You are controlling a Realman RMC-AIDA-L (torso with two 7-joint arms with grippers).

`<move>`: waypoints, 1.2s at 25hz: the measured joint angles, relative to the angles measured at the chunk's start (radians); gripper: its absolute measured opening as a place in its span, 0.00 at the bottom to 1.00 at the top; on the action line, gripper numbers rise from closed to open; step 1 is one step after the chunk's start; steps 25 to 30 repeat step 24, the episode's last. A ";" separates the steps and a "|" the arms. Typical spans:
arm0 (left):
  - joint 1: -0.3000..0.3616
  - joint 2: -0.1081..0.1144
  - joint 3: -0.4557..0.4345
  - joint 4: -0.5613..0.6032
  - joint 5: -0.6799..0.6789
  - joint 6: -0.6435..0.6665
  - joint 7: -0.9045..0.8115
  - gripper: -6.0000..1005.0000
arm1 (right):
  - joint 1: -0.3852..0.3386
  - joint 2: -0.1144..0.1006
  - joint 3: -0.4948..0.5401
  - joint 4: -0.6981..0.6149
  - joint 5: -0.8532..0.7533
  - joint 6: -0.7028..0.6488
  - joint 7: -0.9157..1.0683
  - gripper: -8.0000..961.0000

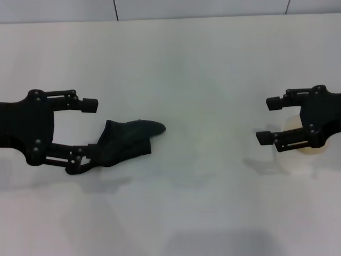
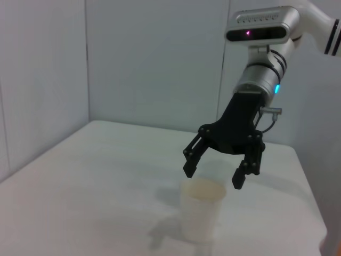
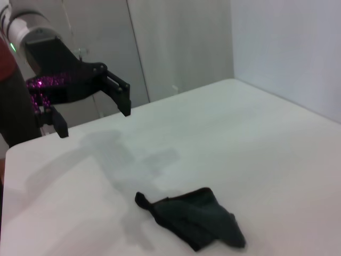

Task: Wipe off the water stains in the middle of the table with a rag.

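The rag [image 1: 123, 142] lies left of centre on the bench [image 1: 202, 69] — long axis left-right, pointed tip toward the right. The left gripper [image 1: 85, 130] hangs at its left end, jaws released. The right gripper [image 1: 269, 120] — jaws released — hovers over a cup [image 2: 201, 209] at the right.

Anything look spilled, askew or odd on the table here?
No spill shows on the table. The rag lies crumpled and flat beside the open left gripper. The open right gripper hovers over an upright cup. Nothing else stands out.
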 joint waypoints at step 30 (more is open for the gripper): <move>-0.005 -0.036 0.053 0.024 0.088 -0.012 -0.010 0.87 | 0.014 0.000 -0.009 0.002 -0.098 -0.018 0.002 0.87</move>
